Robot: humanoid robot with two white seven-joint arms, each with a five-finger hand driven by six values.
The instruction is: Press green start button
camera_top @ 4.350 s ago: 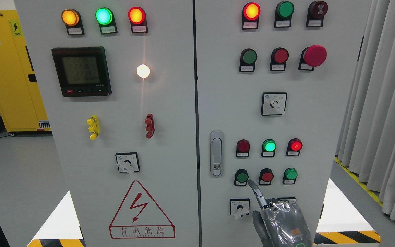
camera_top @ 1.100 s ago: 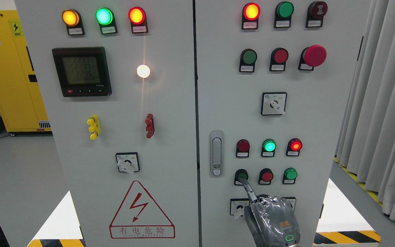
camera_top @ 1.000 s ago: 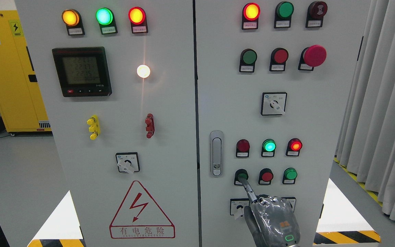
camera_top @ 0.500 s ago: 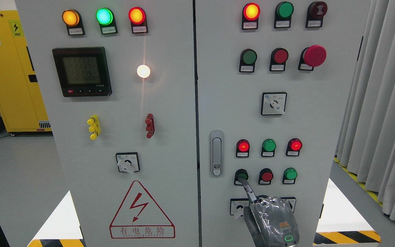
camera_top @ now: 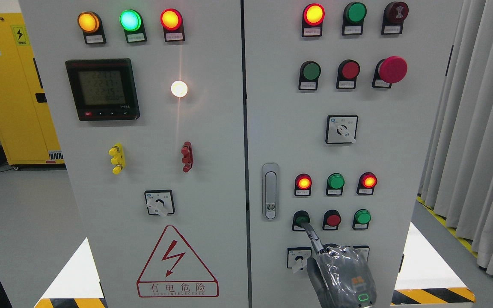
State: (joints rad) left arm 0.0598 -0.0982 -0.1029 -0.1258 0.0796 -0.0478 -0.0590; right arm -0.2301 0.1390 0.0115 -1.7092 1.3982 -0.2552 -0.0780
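- Since the earlier frames, the right hand [camera_top: 344, 273] has risen until its index fingertip [camera_top: 305, 224] meets the green start button [camera_top: 301, 220]; directly above that fingertip, a red lamp [camera_top: 303, 182] now glows and the green lamp [camera_top: 335, 181] beside it has gone dark.
- One finger points straight out; the others are curled, holding nothing.
- Judging by the lamp change, the press appears done; withdrawing the hand remains.

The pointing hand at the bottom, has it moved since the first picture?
Yes. The right hand shifted up and left: its fingertip, earlier just below the green button, now touches its lower edge.
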